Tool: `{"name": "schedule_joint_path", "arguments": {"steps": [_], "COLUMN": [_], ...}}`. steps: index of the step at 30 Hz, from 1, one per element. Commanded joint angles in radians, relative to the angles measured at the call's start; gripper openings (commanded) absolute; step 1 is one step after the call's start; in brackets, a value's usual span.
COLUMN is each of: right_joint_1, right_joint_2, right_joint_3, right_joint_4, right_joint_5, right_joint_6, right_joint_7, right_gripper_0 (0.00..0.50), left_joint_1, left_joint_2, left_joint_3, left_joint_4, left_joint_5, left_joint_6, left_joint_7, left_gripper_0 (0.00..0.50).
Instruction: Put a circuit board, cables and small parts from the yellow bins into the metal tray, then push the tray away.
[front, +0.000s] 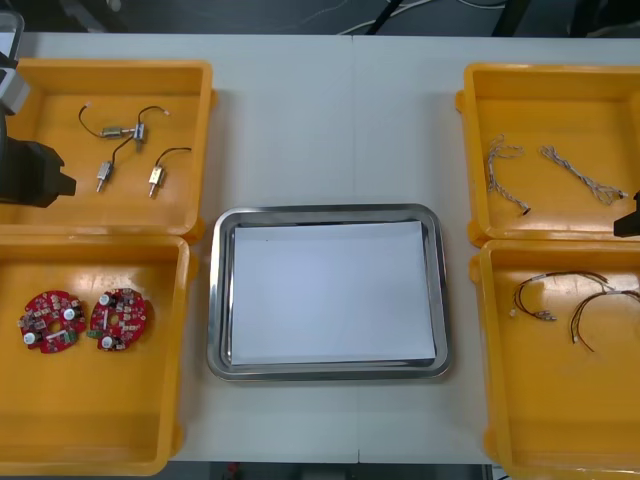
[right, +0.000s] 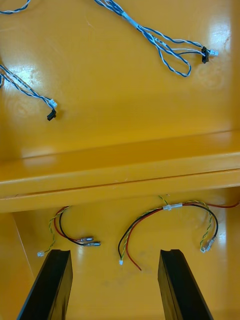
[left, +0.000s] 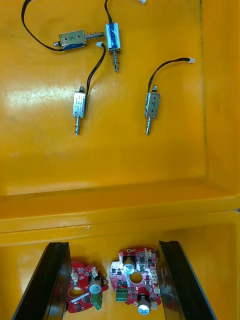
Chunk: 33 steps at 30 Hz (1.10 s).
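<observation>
Grippers hang open on both sides of the worktop (front: 330, 120), and we see neither one holding anything. The left gripper (left: 112, 245) hovers above the far left bin, its black fingers (left: 50, 280) spread wide. Down on the floor of the near left bin lie two round red circuit boards (left: 134, 282), side by side and very close together. Past the wall of that bin we find the far left bin (front: 120, 80), where four small metal parts (left: 79, 105) lie scattered, each trailing a thin black cable (left: 93, 67). In the front view the left arm (front: 30, 172) shows at the left edge, over the far left bin.

The right gripper (right: 114, 252) is spread just as wide and hangs above the near right bin (front: 560, 400). Below it lie two bundles of red, yellow and black cables (right: 165, 212), apart from each other and clear of the gripper. Beyond the bin wall, the far right bin (front: 560, 105) holds two twisted blue and white cables (right: 160, 45), well apart. The right arm (front: 628, 218) shows at the right edge of the front view, about where the two right bins meet.

The metal tray (front: 327, 212) sits flat in the middle of the worktop, white inside, between the left pair and the right pair of yellow bins and just beside them.
</observation>
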Motion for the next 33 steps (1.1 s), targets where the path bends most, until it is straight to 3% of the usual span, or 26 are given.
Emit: {"name": "schedule_joint_path", "arguments": {"steps": [1,33], "right_joint_1": [0.009,0.009], "right_joint_2": [-0.042,-0.042], "right_joint_3": [-0.026,-0.026], "right_joint_4": [-0.032,-0.032], "right_joint_5": [-0.007,-0.007], "right_joint_6": [0.003,0.003], "right_joint_7": [0.046,0.046], "right_gripper_0": [0.500,0.500], "left_joint_1": [0.016,0.016], "left_joint_2": [0.040,0.040], "left_joint_3": [0.015,0.015], "left_joint_4": [-0.035,-0.035], "left_joint_5": [-0.008,-0.008], "left_joint_6": [0.006,0.006], "left_joint_7": [-0.107,-0.107], "left_gripper_0": [0.500,0.500]}}
